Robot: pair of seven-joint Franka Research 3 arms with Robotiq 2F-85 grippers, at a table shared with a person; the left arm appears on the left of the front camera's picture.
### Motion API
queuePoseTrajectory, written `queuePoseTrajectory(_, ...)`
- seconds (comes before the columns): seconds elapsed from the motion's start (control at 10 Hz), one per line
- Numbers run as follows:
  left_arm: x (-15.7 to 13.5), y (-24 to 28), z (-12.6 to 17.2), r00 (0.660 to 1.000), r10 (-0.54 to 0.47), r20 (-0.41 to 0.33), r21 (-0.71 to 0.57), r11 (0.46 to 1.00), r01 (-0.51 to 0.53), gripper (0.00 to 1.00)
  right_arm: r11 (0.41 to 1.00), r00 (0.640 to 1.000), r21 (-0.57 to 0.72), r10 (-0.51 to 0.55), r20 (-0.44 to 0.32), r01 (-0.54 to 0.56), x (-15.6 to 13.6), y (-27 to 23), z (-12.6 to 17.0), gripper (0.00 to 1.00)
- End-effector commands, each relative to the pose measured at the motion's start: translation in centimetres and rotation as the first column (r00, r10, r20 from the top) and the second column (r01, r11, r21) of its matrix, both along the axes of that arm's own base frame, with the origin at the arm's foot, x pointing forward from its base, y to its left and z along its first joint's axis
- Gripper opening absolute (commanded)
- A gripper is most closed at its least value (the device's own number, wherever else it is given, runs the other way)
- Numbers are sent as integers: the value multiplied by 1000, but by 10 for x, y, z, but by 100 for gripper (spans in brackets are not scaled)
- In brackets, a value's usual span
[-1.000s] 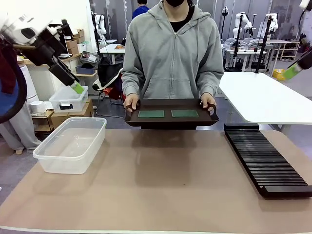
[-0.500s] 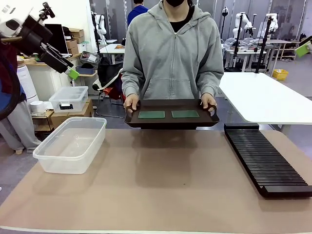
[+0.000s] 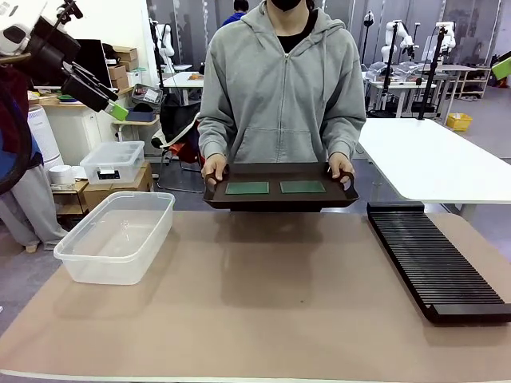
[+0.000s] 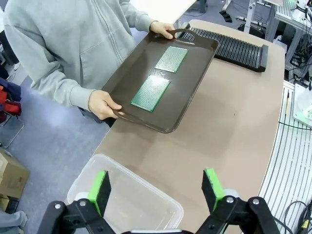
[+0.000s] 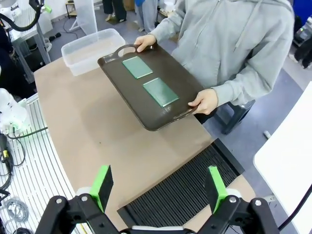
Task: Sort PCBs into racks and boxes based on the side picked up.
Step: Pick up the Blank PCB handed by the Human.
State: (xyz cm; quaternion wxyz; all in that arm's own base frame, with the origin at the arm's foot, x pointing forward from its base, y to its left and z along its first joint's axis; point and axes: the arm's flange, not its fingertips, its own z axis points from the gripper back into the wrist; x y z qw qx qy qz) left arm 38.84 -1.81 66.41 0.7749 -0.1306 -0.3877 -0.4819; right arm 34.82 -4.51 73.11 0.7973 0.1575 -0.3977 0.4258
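Centre of the front view: a person holds a dark brown handled tray (image 3: 279, 199) over the far edge of the table (image 3: 263, 319), a hand (image 3: 214, 167) on each end handle. On it, left PCB (image 3: 247, 187) and right PCB (image 3: 303, 187) lie flat, side by side with a gap between them, long sides along the tray. Both are thin green rectangles; the left wrist view shows a fine dotted grid on the upper faces. Frame left on the table: clear plastic box (image 3: 112, 267), no lid. Frame right: long black slotted rack (image 3: 435, 263). Both are well apart from the tray. Upper left of the front view: left gripper (image 4: 156, 189) is raised, fingers spread wide, nothing between the green pads. Up over the rack end of the table, right gripper (image 5: 158, 186) is likewise spread wide and holds nothing.
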Motion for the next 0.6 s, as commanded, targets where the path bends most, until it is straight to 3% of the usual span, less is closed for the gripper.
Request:
queuePoseTrajectory(0.0,-2,-2,-7,1000,-4,30,-13,1000,5,100,999,999,33,-32,23,31,-5,2,-5,100)
queuePoseTrajectory(0.1,0,0,0,1000,0,0,0,1000,0,100,999,999,38,-34,14,33,-11,1,-3,100)
queuePoseTrajectory(0.5,0,0,0,1000,0,0,0,1000,0,100,996,997,21,-82,-13,82,-22,-10,0,100)
